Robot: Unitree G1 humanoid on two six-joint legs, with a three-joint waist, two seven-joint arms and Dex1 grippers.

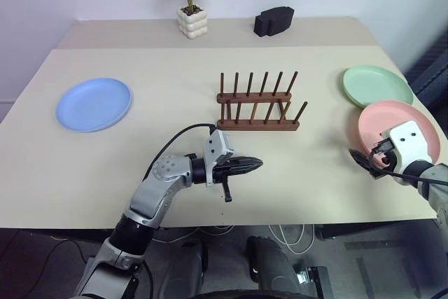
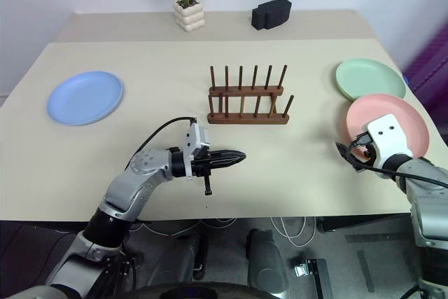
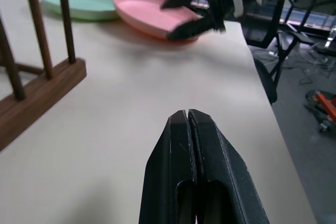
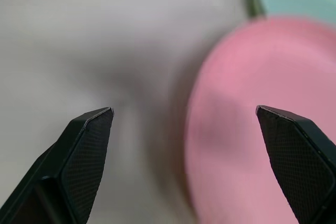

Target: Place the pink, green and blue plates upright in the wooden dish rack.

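hovering over the desk (image 1: 140, 166) near its front edge, the left pincer (image 1: 253, 164) has its two black fingers (image 3: 194, 145) pressed tight together w/ nothing in them, tip pointing across to the right side. right pincer (image 4: 184, 111) is spread wide, nothing held; it sits by the front right corner, w/ one finger (image 4: 86, 145) above bare desk and the other above the pink plate (image 1: 392, 125), right at the plate's near-left rim.

pink plate lies flat at the right edge. green plate (image 1: 376, 85) lies flat just behind it, rims look like they touch or overlap a bit. blue plate (image 1: 93, 103) lies flat far off by the left edge. wooden dish rack (image 1: 257, 104) stands in the mid of the desk, no plates in its pegs, a bit behind the left pincer.

small plant in a white pot (image 1: 192, 22) and a black blocky thing (image 1: 273, 21) sit at the back edge.
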